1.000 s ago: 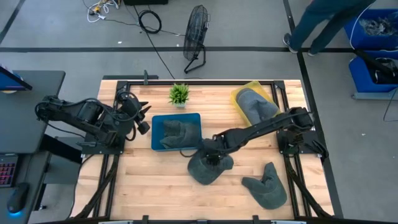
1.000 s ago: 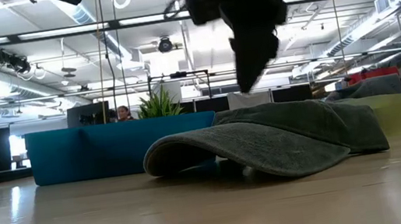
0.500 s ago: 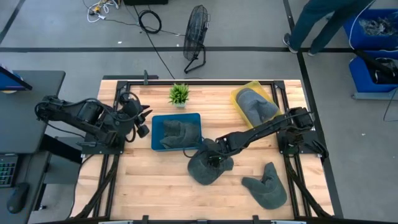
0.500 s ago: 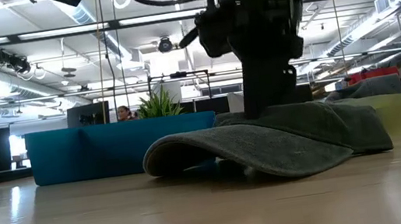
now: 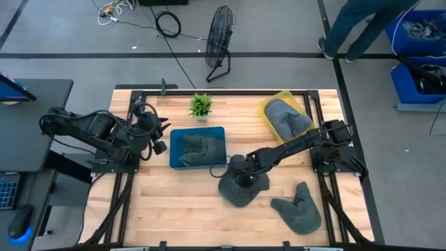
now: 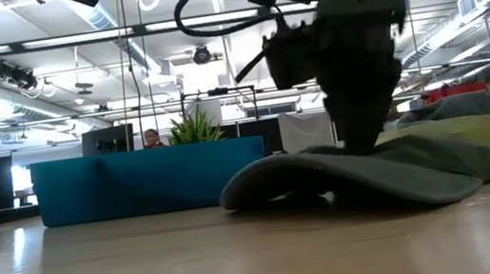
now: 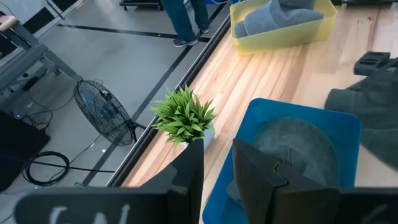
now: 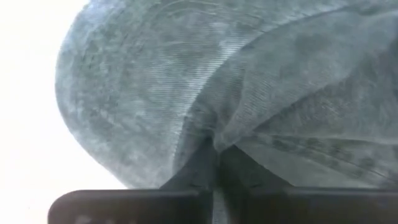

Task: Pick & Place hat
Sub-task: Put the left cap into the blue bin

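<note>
A grey hat point(image 5: 245, 189) lies on the wooden table near its middle; it also shows in the low view point(image 6: 394, 172). My right gripper point(image 5: 240, 176) stands on top of it, shut on its cloth point(image 8: 214, 146). My left gripper point(image 5: 159, 139) waits at the table's left side, beside the blue bin point(image 5: 175, 134). Its fingers point(image 7: 189, 177) stand a narrow gap apart and hold nothing. My right gripper pinches a raised fold of the hat's cloth point(image 8: 217, 140) between its two fingers, about where the brim meets the crown. The fingers come from above, pointing down point(image 6: 359, 126). The hat rests on the table under the gripper, its brim edge point(image 6: 234, 194) slightly raised.
The blue bin holds another grey hat point(image 5: 198, 148). A yellow bin point(image 5: 268, 106) at the far right holds a hat too. A third loose hat point(image 5: 298, 208) lies near the front right. A small green plant point(image 5: 201, 106) stands at the far edge.
My right gripper has come down onto the grey hat and taken hold of it. It has then gone a little to the right. The hat has slid along the table with it and its crown is pressed flatter.
</note>
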You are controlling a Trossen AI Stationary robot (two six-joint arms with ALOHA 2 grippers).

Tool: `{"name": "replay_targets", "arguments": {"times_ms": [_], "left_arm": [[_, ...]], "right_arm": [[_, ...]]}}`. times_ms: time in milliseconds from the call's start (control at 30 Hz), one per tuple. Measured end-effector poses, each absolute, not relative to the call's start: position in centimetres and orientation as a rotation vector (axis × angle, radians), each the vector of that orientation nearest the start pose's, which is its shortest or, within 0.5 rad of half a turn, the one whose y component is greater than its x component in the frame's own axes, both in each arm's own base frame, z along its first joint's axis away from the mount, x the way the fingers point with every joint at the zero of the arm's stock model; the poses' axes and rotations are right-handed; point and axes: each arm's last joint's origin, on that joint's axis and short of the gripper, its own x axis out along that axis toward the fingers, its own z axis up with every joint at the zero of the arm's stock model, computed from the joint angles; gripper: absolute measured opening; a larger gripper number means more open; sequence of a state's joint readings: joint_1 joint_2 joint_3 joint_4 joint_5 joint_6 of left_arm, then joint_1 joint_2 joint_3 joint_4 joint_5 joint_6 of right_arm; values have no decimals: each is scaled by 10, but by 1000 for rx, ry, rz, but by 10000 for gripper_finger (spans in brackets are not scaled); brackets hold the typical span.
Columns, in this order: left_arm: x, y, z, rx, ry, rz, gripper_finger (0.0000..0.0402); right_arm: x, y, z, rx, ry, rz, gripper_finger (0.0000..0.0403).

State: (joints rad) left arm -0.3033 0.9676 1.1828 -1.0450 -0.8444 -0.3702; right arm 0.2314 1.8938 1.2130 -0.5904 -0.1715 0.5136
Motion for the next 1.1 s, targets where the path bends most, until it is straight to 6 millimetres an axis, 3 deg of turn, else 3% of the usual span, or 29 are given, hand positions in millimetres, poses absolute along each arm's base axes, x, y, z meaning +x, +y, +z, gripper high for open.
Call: {"name": "replay_targets", "arguments": {"times_ms": [133, 300, 433, 567, 800, 900, 1100], "left_arm": [[155, -26, 368, 109, 593, 625, 87], [155, -26, 368, 98, 590, 628, 87], [155, -26, 368, 80, 584, 633, 87], [155, -26, 368, 70, 580, 637, 87], [155, -26, 368, -2, 557, 659, 87], [155, -26, 368, -8, 554, 661, 87], [155, -26, 368, -25, 548, 666, 87]], "right_arm": [[345, 87, 177, 327, 1481, 5, 21], [342, 81, 229, 159, 1601, -83, 7], [345, 80, 269, -148, 1524, -124, 9], [355, 78, 290, -501, 1390, -107, 5], [385, 57, 292, -1086, 1211, 7, 4], [395, 45, 286, -1279, 1157, 180, 3], [407, 32, 265, -1830, 1039, 525, 2]]}}
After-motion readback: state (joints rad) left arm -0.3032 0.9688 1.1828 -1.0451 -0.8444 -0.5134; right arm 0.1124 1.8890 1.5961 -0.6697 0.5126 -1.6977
